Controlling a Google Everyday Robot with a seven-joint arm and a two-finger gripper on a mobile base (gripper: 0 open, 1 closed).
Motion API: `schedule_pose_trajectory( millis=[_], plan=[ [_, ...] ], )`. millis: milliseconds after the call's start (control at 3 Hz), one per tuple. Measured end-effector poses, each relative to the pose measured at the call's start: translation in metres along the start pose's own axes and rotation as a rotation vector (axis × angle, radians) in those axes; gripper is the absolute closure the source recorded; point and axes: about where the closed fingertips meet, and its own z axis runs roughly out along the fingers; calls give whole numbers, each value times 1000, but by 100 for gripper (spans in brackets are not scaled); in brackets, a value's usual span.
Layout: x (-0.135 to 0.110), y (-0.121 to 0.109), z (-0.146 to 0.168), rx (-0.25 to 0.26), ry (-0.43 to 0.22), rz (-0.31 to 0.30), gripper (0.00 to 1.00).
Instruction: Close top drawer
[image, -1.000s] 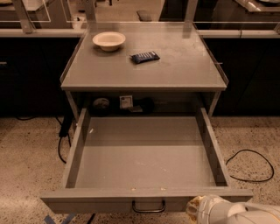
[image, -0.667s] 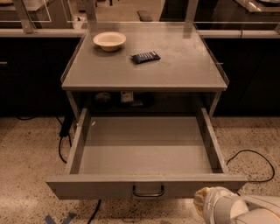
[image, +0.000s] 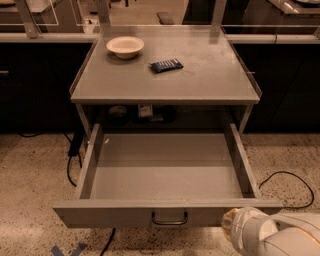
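Note:
The top drawer (image: 110, 216), a wide grey metal tray, stands pulled far out from under the grey table (image: 210, 80). It holds a few small items at the back. Its plain front panel carries a small dark wire pull (image: 170, 219) at the centre. My gripper (image: 234, 228) is at the bottom right, right at the right end of the drawer's front panel. Only its pale rounded end and the white arm (image: 280, 237) behind it show. I cannot tell whether it touches the panel.
A cream bowl (image: 125, 46) and a dark packet (image: 166, 65) lie on the table top. Small items sit inside the drawer (image: 145, 112), at its back. Black cables run on the speckled floor at the left (image: 74, 150) and the right (image: 292, 182). Dark cabinets stand behind.
The drawer front has slid a little inward toward the table. My gripper and arm have moved up and right along with the front panel.

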Motion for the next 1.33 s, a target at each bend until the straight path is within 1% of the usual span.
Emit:
schedule_pose_trajectory(
  millis=[333, 667, 1000, 1333],
  plan=[
    [-8, -19, 3, 28, 27, -48, 100],
    [-28, -38, 5, 79, 30, -90, 100],
    [-45, -52, 8, 123, 43, -118, 100],
    [-47, -60, 10, 160, 54, -120, 100]
  ],
)
